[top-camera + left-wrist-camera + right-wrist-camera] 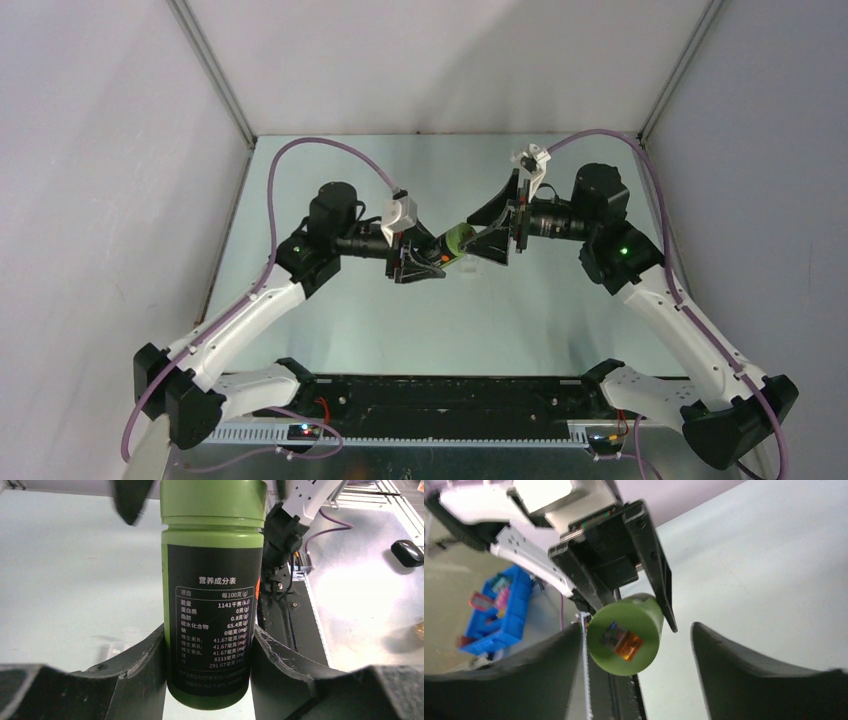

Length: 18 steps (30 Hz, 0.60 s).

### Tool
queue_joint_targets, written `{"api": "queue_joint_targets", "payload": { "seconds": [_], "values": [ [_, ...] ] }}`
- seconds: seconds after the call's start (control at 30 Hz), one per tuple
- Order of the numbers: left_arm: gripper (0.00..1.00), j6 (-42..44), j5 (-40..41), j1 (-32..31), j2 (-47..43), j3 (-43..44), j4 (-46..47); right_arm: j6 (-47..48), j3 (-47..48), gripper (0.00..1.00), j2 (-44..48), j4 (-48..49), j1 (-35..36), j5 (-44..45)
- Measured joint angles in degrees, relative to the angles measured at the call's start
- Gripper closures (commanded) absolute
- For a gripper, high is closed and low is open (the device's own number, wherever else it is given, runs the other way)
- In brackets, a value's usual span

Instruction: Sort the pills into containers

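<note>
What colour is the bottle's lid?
The lid is green, matching the bottle; the left wrist view shows it best.

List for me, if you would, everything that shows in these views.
green cylindrical plastic bottle: one, green with a black printed label, held in the air over the table
orange sticker: one, orange, on the bottle's capped end
blue plastic bin: one, blue, off the table, blurred small items inside
black rounded object: one, black, off to the side of the table; cannot tell what it is
table: one, pale grey-green
left gripper: one, black, shut on the bottle's body
right gripper: one, black, open around the capped end
</note>
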State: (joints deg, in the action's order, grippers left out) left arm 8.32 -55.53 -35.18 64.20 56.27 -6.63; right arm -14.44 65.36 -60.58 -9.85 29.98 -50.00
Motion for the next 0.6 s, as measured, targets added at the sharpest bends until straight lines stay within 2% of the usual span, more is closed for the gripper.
{"api": "queue_joint_targets", "payload": {
  "seconds": [0.17,0.37,0.6],
  "values": [
    [1.00,0.74,0.81,-0.15,0.13,-0.07,-1.70,-2.34,0.04,0.01,0.04,0.26,1.11,7.15],
    [1.00,0.74,6.80,-0.15,-0.04,-1.03,-1.40,-10.27,2.67,0.01,-1.46,-2.23,7.39,21.22],
    [1.00,0.70,12.31,-0.17,-0.50,-2.21,-1.20,-16.48,7.56,0.11,-5.86,-8.39,11.13,33.68]
  ]
}}
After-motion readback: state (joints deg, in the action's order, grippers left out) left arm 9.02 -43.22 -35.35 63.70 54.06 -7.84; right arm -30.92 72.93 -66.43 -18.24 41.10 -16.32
